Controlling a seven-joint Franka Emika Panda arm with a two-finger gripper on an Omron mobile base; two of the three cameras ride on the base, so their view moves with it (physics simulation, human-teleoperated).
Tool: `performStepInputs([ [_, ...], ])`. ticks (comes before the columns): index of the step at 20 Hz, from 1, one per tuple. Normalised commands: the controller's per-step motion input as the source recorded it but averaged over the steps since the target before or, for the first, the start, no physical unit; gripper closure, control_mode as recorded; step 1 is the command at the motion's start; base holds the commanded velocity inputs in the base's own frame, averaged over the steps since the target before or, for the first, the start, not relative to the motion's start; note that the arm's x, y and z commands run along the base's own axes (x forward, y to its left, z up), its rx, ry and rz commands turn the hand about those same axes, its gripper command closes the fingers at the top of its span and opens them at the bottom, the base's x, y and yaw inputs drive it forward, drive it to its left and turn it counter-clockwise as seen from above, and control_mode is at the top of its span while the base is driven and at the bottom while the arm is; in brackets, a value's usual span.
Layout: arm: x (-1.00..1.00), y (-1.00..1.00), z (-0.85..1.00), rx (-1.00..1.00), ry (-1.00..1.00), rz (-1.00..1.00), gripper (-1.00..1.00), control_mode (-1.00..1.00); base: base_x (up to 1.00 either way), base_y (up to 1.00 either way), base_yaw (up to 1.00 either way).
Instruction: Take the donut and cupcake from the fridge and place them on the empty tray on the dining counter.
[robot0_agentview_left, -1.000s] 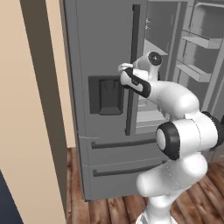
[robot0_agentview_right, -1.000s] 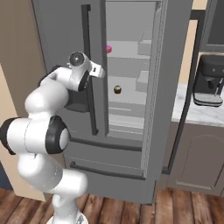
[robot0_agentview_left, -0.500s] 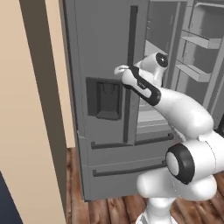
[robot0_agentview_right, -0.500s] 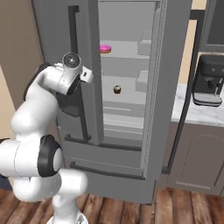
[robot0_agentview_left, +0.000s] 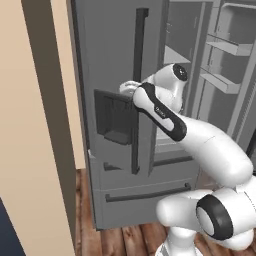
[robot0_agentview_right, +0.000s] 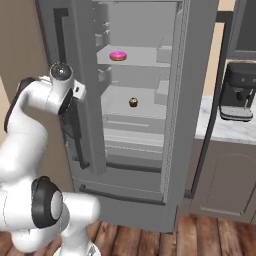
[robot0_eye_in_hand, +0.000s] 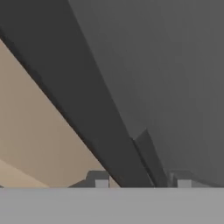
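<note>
The grey fridge stands with its right door swung wide and its left door partly open. On an upper shelf inside lies the pink-iced donut. One shelf lower sits the small brown cupcake. My gripper is at the left door's dark vertical handle, above the dispenser panel. In the hand view the gripper is shut on that handle, which runs between the two fingertips. The tray and the dining counter are out of view.
A beige wall panel stands close on the fridge's left. To the right, a dark coffee machine sits on a marble counter over grey cabinets. The open right door carries shelves. The floor is wood.
The left fridge door has swung outward with my gripper on its handle. The arm has drawn back and left along with it.
</note>
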Motion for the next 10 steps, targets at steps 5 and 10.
performStepInputs([
  [5, -0.90, 0.75, -0.07, -0.09, -0.06, 0.00, 1.00, -1.00, 0.00, 0.00, 0.00],
  [10, -0.96, 0.03, 0.08, -0.05, -0.07, 0.00, -1.00, -1.00, 0.00, 0.00, 0.00],
])
